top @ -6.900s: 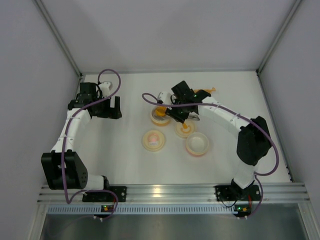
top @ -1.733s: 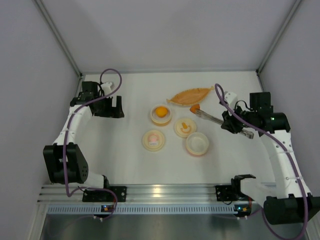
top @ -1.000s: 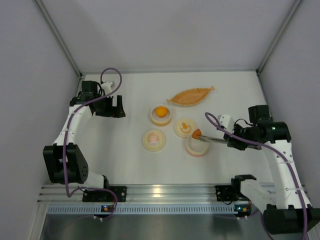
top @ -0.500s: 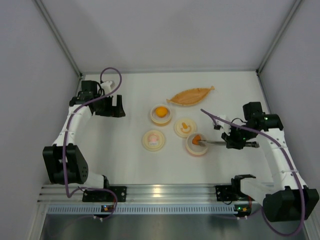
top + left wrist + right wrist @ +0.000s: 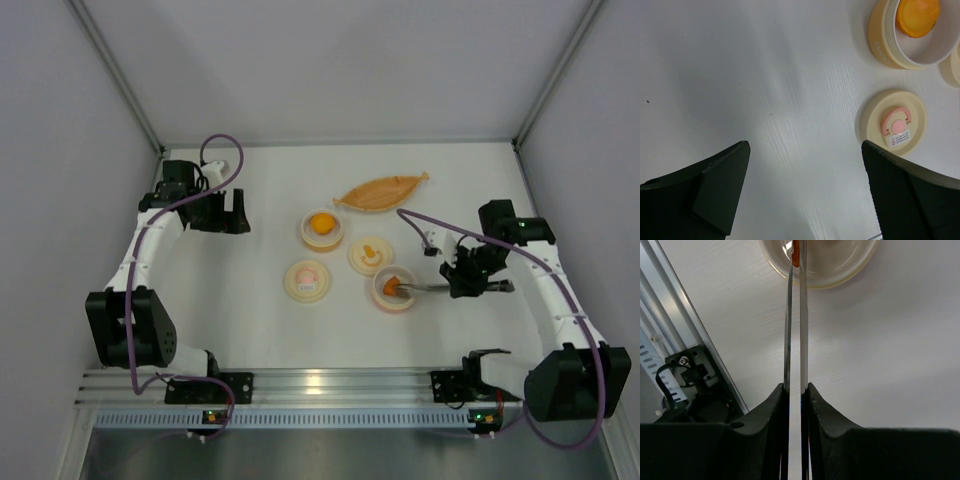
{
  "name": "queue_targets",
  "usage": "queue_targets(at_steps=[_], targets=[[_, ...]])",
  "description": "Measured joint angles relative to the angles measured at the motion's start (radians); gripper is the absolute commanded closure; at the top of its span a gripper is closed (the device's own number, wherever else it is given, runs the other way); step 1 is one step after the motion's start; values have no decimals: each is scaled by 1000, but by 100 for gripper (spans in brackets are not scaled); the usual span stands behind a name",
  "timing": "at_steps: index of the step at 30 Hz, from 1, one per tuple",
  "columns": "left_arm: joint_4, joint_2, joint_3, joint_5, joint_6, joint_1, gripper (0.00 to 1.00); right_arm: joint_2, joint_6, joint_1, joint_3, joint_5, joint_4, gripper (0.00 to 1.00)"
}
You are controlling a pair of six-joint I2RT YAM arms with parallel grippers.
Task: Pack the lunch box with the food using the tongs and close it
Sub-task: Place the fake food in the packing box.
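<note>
My right gripper (image 5: 462, 285) (image 5: 795, 388) is shut on the slim silver tongs (image 5: 428, 288) (image 5: 802, 315), which point left. Their tips pinch a small orange food piece (image 5: 391, 286) (image 5: 795, 252) inside the near-right lunch box bowl (image 5: 406, 301) (image 5: 840, 276). A round yellow-orange food lump (image 5: 321, 223) (image 5: 917, 15) lies in another cream bowl (image 5: 309, 238) (image 5: 884, 40). Orange bits (image 5: 369, 250) sit in a third bowl (image 5: 356, 262). The cream lid (image 5: 307, 278) (image 5: 893, 122) with its pink tab lies flat. My left gripper (image 5: 232, 214) (image 5: 804, 150) is open over bare table, far left.
A long orange leaf-shaped dish (image 5: 382, 190) lies behind the bowls. White walls close in the table on three sides. The aluminium rail (image 5: 340, 385) (image 5: 685, 340) runs along the near edge, close to my right arm.
My right gripper has carried the tongs and the orange piece to the right and toward the near edge, so the tips now sit inside the near-right bowl. The left arm has not moved.
</note>
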Motion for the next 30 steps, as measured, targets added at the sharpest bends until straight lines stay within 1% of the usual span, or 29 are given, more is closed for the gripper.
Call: queue_targets(at_steps=[7, 18, 21, 22, 24, 25, 27, 30], targets=[[0, 4, 0, -8, 0, 0, 2, 41, 0, 1, 3, -11, 0, 96], [0, 13, 0, -10, 0, 0, 2, 50, 13, 11, 3, -31, 0, 96], [0, 13, 0, -10, 0, 0, 2, 54, 27, 11, 3, -36, 0, 86], [0, 13, 0, -11, 0, 0, 2, 58, 30, 12, 3, -37, 0, 78], [0, 14, 0, -12, 0, 0, 2, 70, 34, 12, 3, -37, 0, 70], [0, 14, 0, -13, 0, 0, 2, 75, 37, 12, 3, -37, 0, 63], [0, 14, 0, -13, 0, 0, 2, 79, 39, 12, 3, -37, 0, 60], [0, 15, 0, -13, 0, 0, 2, 79, 39, 13, 6, -37, 0, 59]])
